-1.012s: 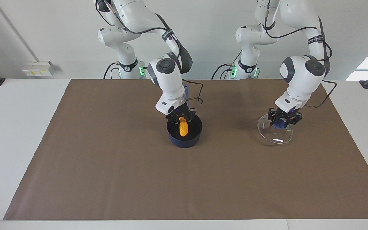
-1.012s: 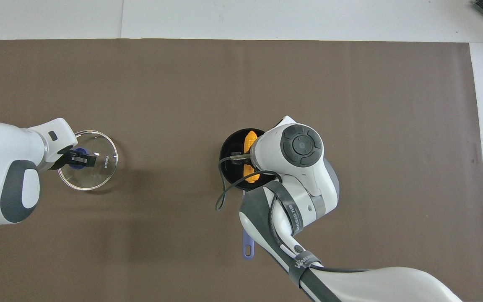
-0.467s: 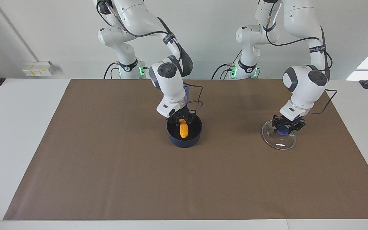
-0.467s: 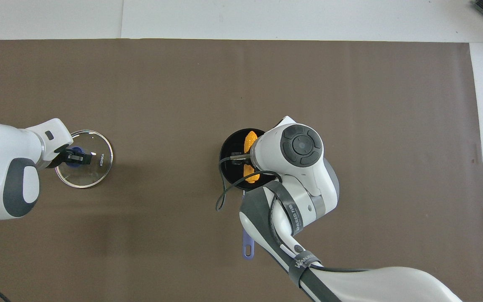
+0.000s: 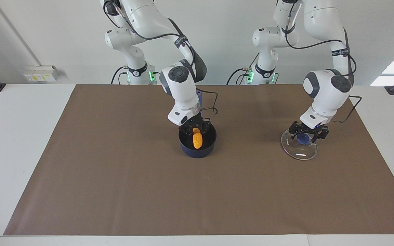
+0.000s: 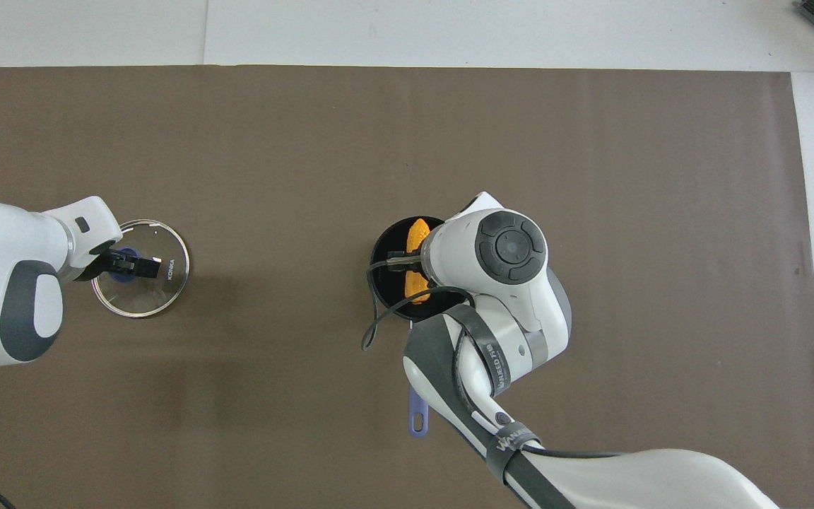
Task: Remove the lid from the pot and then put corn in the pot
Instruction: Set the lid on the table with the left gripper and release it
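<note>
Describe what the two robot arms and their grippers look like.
Both arms are glossy white with rounded joints and dark grey round caps at the wrists. The left gripper and right gripper are small, black, two-fingered linkages. Black cables run along each arm, held by black straps with white lettering, and loop loose near the wrists. Green lights glow at the bases.

Pot [image 5: 197, 147]: small navy-blue saucepan, black inside, uncovered, upright mid-mat; long straight blue handle [image 6: 417, 413] pointing toward robots. Corn [image 5: 197, 139]: stubby orange-yellow cob with ribbed kernels, inside pot, propped against wall nearer robots, lower end down in bowl. Lid [image 5: 299, 148]: round clear glass disc, thin metal rim, blue knob at centre, lying flat, knob up, on brown mat toward left arm's end of worktop, well apart from pot.
</note>
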You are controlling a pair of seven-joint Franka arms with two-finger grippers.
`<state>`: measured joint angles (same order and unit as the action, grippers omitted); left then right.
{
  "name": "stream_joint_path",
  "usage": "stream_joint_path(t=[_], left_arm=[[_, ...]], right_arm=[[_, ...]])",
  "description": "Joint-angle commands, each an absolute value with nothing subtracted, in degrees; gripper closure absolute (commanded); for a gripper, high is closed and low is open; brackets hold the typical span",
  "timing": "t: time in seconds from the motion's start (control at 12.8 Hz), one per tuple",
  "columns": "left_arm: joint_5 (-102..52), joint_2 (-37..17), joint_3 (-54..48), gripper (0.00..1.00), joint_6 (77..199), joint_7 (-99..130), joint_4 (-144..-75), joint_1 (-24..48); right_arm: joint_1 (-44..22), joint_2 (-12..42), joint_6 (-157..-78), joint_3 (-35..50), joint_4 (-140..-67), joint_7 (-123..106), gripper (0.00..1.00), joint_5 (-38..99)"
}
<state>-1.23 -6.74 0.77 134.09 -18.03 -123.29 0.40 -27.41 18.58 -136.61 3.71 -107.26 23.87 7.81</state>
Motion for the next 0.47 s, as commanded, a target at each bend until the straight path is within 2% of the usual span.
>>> stream_joint_path(t=[0.0,0.16,0.39], left_arm=[[-1.5,-4.7,0.5,0.00,124.8,-13.9,-116.3,1.6],[-0.5,-2.2,0.5,0.00,117.7,-10.8,-111.9,3.1],[1.5,-0.1,0.3,0.00,105.3,-10.6,-103.0,4.2]], right_arm=[[-27.1,19.2,-137.7,4.2,-106.7,24.3,0.50,8.7],[-27.1,19.2,-137.7,4.2,-106.6,24.3,0.50,8.7],[-26.8,18.6,-137.6,4.1,-104.6,24.3,0.33,8.2]])
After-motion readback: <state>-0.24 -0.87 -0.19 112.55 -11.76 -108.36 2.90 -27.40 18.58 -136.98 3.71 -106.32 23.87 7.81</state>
